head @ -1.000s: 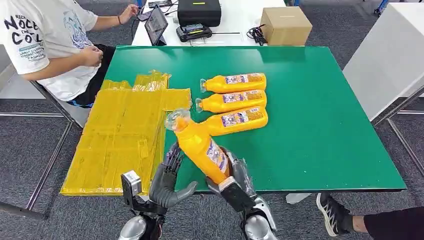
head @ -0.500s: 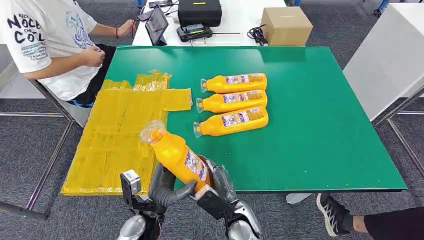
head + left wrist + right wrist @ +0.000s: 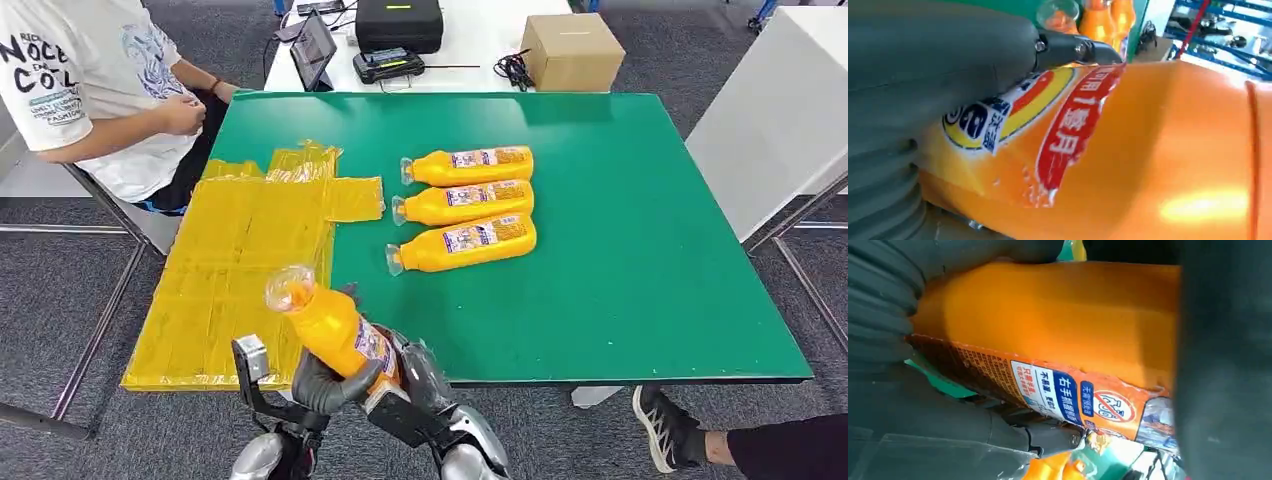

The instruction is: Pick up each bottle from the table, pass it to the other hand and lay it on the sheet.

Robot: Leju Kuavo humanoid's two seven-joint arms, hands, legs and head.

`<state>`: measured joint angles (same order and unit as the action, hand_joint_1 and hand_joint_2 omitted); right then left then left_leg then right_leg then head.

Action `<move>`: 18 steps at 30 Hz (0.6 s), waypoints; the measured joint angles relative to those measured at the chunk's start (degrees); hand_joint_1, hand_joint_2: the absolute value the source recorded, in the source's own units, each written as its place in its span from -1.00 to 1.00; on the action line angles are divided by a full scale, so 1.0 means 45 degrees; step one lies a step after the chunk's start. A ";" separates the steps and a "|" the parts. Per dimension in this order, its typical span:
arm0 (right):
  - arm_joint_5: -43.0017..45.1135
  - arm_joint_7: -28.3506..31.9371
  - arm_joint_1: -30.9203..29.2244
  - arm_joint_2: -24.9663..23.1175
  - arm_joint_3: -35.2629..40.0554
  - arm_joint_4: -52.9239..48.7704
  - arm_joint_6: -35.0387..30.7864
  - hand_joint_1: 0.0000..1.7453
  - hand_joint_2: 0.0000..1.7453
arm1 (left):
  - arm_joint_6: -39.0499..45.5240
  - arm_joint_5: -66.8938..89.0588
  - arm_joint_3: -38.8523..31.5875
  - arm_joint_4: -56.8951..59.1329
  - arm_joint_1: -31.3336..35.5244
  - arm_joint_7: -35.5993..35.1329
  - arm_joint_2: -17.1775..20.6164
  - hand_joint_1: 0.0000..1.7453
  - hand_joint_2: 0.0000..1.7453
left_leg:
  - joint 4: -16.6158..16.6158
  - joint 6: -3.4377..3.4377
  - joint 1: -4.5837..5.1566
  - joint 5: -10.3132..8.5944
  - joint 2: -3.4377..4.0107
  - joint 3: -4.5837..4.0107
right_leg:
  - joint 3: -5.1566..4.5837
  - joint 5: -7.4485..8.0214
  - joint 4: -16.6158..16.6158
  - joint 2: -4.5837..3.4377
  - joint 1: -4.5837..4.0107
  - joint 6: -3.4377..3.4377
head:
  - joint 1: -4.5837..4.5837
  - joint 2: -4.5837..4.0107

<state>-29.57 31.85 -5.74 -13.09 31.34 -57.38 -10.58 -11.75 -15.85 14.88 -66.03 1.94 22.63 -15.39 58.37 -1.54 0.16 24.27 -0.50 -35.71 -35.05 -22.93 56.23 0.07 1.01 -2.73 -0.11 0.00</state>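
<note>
While both hands meet at the near edge of the table [image 3: 620, 300], the bottle [image 3: 335, 328] sits between them, tilted with its clear cap pointing far-left over the near right part of the yellow sheet [image 3: 230, 270]. Over the last second it has travelled left and nearer, from beside the row of three bottles [image 3: 468, 200] to just above the sheet's edge, and the right hand has carried it to the left hand [image 3: 322, 385]. That hand is still open, with the bottle's lower body between its thumb and fingers; its wrist view shows the thick thumb [image 3: 943, 55] pressed across the label. The right hand [image 3: 412, 372] grips the base from the right, its fingers curled over the orange body in its own wrist view. So both hands are at the bottle at once: this looks like the hand-over itself, with the right not yet let go. The three other bottles lie untouched in the middle of the table, caps to the left. A person [image 3: 90, 90] sits at the far left, hands off the table.
</note>
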 measured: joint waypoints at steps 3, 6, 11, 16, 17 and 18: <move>-0.0145 0.0000 -0.0153 0.0000 0.0155 0.0263 0.0068 1.00 1.00 | -0.0322 -0.0402 -0.0175 0.0189 0.0005 -0.0147 0.0010 -1.00 1.00 | 0.0000 0.0000 0.0001 0.0001 0.0003 0.0000 | -0.0003 0.0000 -0.0001 -0.0001 0.0000 0.0000 | 0.0000 0.0000; -0.0248 0.0010 -0.0269 0.0000 0.0282 0.0453 0.0112 1.00 1.00 | -0.0293 -0.0368 -0.0213 0.0364 0.0017 -0.0064 0.0010 -1.00 1.00 | 0.0000 0.0000 0.0000 0.0001 0.0001 -0.0001 | -0.0003 0.0000 -0.0001 0.0000 0.0000 0.0000 | 0.0000 0.0000; -0.0326 -0.0024 -0.0365 0.0000 0.0413 0.0637 0.0112 1.00 1.00 | -0.0288 -0.0451 -0.0277 0.0554 0.0026 -0.0093 0.0010 -1.00 1.00 | 0.0000 0.0001 -0.0001 0.0001 0.0003 -0.0001 | -0.0007 0.0000 -0.0001 -0.0001 -0.0001 0.0000 | 0.0005 0.0000; -0.0597 -0.0262 -0.0452 0.0077 0.0496 0.0768 0.0184 1.00 1.00 | -0.0273 -0.0523 -0.0281 0.0888 0.0074 -0.0021 0.0010 0.04 1.00 | 0.0000 0.0000 0.0000 0.0000 0.0004 -0.0001 | -0.0008 0.0000 -0.0001 -0.0001 -0.0001 0.0000 | 0.0000 0.0000; -0.0642 -0.0282 -0.0487 0.0083 0.0510 0.0802 0.0219 1.00 1.00 | -0.0283 -0.0558 -0.0286 0.0937 0.0085 0.0023 0.0010 1.00 1.00 | 0.0000 0.0000 -0.0001 0.0001 0.0005 0.0000 | -0.0008 0.0000 -0.0001 -0.0002 -0.0001 0.0000 | 0.0005 0.0000; -0.0680 -0.0306 -0.0525 0.0107 0.0539 0.0880 0.0253 1.00 1.00 | -0.0307 -0.0669 -0.0301 0.0976 0.0087 0.0014 0.0010 1.00 1.00 | 0.0000 0.0000 0.0000 0.0001 0.0007 0.0000 | -0.0008 0.0000 -0.0001 -0.0003 0.0000 0.0000 | 0.0000 0.0000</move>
<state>-32.63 30.47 -8.10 -12.61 33.77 -53.42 -9.44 -13.14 -18.86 13.53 -61.64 2.33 22.69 -15.34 58.37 -1.54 0.16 24.27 -0.47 -35.71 -35.09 -22.93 56.22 0.05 1.00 -2.73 -0.11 0.00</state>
